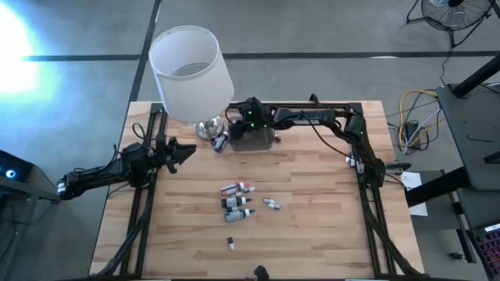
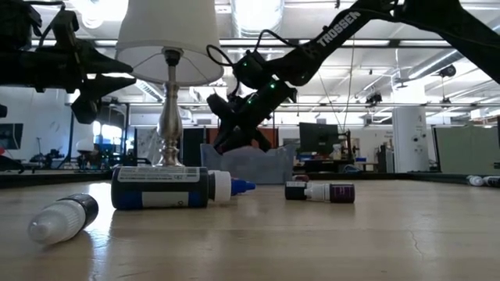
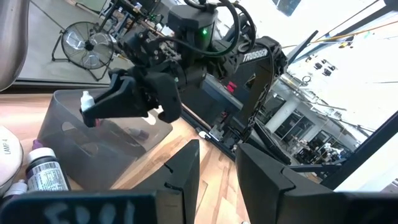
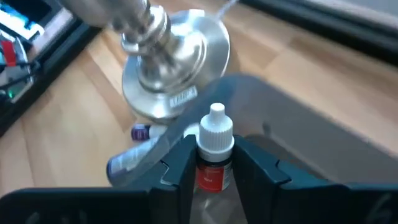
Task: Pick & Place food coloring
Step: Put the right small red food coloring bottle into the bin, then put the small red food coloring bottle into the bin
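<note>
Red bottle: a small food coloring bottle [image 4: 213, 158] with a red body and a white pointed cap sits right between the two dark fingers [image 4: 176, 167] of the right gripper [image 4: 214, 168].
Right fingers: they pinch the bottle from both sides, one finger touching each side of its body.
Which way the bottle points: its long side stands up, cap up, body down in the fingers.
What is under the fingers: the grey plastic box [image 4: 292, 143]. From the side it looks like the bottle hangs just over the box's rim [image 3: 74, 102], not yet inside.
Next move, my guess: the bottle has to go straight down from the fingers into the box, so the fingers must be over the open part and not over the wall.
Beside the box: the shiny lamp base [image 4: 171, 68] stands close, with two bottles [image 4: 134, 149] lying at its foot.
Left gripper [image 3: 214, 177]: it waits well away from the box, fingers a little apart, holding nothing.
Other bottles: a small bunch [image 1: 238, 201] lies on the wooden table [image 1: 312, 234], far from both sets of fingers.
Nearer arm: the right one.
</note>
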